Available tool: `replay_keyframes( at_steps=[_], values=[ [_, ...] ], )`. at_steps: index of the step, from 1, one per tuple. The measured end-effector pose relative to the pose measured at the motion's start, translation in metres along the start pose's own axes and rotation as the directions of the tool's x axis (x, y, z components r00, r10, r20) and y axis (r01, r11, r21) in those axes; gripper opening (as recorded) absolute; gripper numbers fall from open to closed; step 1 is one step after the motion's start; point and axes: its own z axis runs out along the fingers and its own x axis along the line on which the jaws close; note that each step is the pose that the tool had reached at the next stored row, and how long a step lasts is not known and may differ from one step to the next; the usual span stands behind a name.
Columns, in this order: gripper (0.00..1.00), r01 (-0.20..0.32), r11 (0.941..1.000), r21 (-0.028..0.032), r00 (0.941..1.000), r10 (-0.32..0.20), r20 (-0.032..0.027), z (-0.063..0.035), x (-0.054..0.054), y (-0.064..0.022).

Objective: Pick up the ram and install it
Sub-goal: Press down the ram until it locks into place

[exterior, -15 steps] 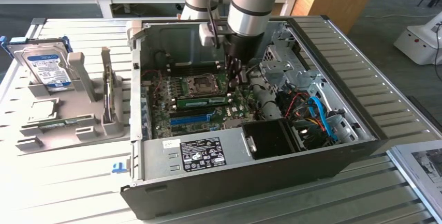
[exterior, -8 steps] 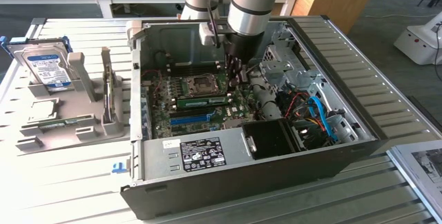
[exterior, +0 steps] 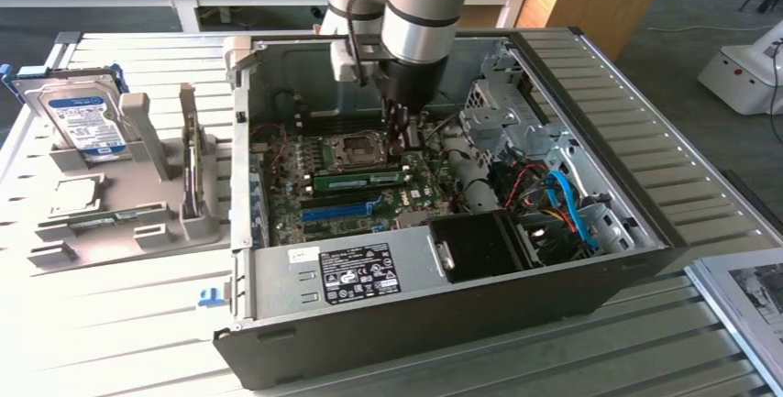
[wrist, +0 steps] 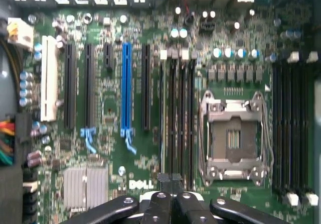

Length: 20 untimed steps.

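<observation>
Slatted grey table (exterior: pixel 110 324) is carrying the opened computer case (exterior: pixel 612 269). I am hovering my gripper (wrist: pixel 170 181) over the motherboard (wrist: pixel 110 108), fingers clenched on nothing; ram (exterior: pixel 358 179) is sitting seated beside the processor socket (exterior: pixel 358 148).

An open black desktop computer case (exterior: pixel 514 310) lies on its side on a slatted grey metal table (exterior: pixel 147 324), showing a large green motherboard (wrist: pixel 110 108) with a long blue slot strip (wrist: pixel 126 86), a white slot (wrist: pixel 48 78) and a square silver processor socket (wrist: pixel 233 136). Inside the case, a grey power supply with a black label (exterior: pixel 355 273) sits just beside a black fan block (exterior: pixel 483 246). At the exterior view's left, a grey plastic holder stand (exterior: pixel 123 200) carries an upright hard drive with a blue and white label (exterior: pixel 86 122).
</observation>
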Motion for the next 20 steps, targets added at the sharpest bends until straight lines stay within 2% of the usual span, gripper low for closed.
replay_keyframes(
  at_steps=[14, 20],
  values=[
    [0.1, 0.0, 1.0, 0.0081, 1.0, 0.0, 0.0002, 0.0011, 0.001, 0.0446],
    [0.1, 0.0, 1.0, 0.0098, 1.0, 0.0, 0.0003, 0.0015, 0.001, 0.0594]
  ],
)
